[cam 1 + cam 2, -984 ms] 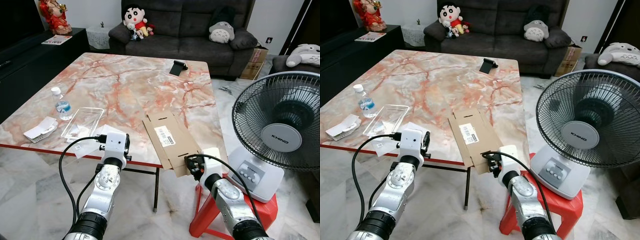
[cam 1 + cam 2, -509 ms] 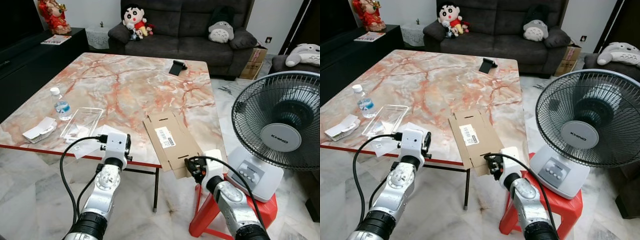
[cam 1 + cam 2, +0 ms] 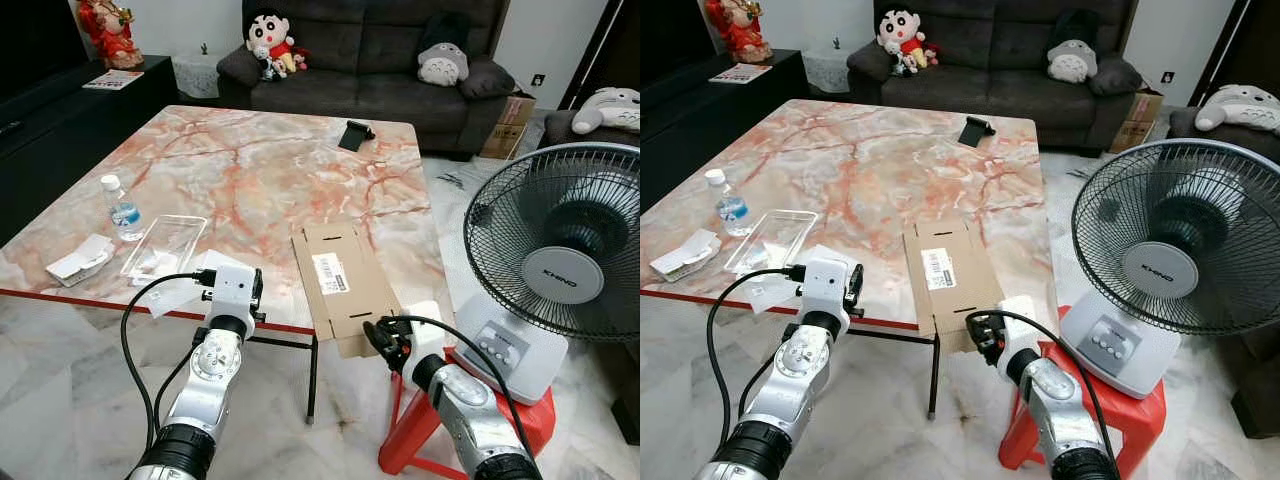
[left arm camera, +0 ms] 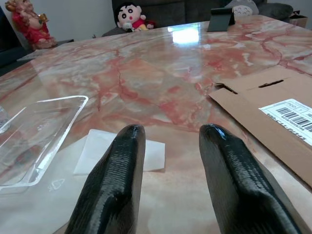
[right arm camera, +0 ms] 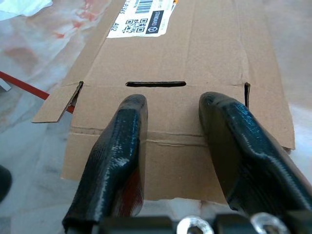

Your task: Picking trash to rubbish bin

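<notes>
Right tool (image 3: 378, 337), lower centre of frame, fingers spread over the near flap of the flattened cardboard box (image 3: 342, 284), not clamped; forearm cut off at the bottom edge; left tool (image 4: 170, 195) released, low over the counter (image 3: 250, 160) edge; box overhangs the counter, long axis running away toward the sofa (image 3: 370, 45).

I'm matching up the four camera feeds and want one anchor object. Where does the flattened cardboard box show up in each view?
Left eye view: flattened cardboard box at the table's near edge, overhanging toward the right gripper.
Right eye view: same spot, centre.
Left wrist view: one corner at the side.
Right wrist view: it lies under the open fingers.
Shared landmark: its white barcode label.
</notes>
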Robot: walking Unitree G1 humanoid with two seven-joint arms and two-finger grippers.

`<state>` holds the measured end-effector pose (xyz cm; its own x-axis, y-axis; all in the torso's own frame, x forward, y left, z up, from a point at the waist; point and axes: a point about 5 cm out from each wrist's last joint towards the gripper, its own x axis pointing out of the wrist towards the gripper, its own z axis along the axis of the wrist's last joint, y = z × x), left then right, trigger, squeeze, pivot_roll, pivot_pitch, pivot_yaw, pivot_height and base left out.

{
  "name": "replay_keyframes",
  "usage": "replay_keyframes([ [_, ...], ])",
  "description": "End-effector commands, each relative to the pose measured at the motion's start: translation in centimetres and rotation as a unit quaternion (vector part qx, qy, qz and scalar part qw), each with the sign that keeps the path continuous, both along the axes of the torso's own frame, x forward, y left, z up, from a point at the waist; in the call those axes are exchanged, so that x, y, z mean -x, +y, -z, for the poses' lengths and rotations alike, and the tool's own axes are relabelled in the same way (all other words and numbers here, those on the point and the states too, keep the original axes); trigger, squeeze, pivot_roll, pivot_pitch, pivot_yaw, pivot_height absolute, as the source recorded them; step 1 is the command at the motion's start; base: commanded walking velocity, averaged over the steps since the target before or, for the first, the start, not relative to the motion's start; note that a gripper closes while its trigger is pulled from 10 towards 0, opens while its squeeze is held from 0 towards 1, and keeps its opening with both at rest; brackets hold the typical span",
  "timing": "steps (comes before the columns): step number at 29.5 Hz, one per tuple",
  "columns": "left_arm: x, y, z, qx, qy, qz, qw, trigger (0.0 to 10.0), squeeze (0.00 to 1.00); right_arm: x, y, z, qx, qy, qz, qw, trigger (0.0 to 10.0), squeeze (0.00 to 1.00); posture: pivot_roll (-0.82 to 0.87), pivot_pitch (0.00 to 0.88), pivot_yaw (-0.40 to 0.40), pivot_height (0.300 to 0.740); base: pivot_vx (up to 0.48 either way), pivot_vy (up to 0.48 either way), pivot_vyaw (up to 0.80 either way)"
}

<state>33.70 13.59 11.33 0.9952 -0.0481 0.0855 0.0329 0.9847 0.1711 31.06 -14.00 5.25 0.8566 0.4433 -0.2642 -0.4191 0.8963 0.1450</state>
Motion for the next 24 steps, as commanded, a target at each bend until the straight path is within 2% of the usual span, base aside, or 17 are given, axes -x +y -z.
replay_keyframes([
  [1,-0.2,-0.4,0.0,0.000,0.005,0.009,1.000,10.0,0.00,-0.2,-0.5,-0.6,-0.010,-0.009,0.010,1.000,10.0,0.00,-0.04,0.033,-0.035,0.740,0.000,0.000,0.00],
  [6,-0.2,-0.4,-0.1,0.001,0.004,0.010,1.000,10.0,0.00,-0.4,-1.1,-1.5,-0.043,-0.024,0.024,0.998,10.0,0.00,-0.04,0.033,-0.035,0.740,0.000,0.000,0.00],
  [13,-0.2,-0.7,-0.2,0.005,0.000,0.019,1.000,10.0,0.00,-0.6,-2.8,-3.5,-0.133,-0.064,0.062,0.987,10.0,0.00,-0.05,0.032,-0.032,0.740,0.000,0.000,0.00],
  [20,-0.1,-0.9,0.1,0.004,0.003,0.021,1.000,10.0,0.00,-0.2,-2.9,-2.2,-0.112,-0.040,0.071,0.990,10.0,0.00,-0.05,0.030,-0.033,0.740,0.000,0.000,0.00],
  [24,0.2,-0.7,0.6,0.002,0.008,0.020,1.000,10.0,0.00,-0.3,-2.6,-2.0,-0.100,-0.043,0.082,0.991,10.0,0.00,-0.04,0.026,-0.034,0.740,0.000,0.000,0.00],
])
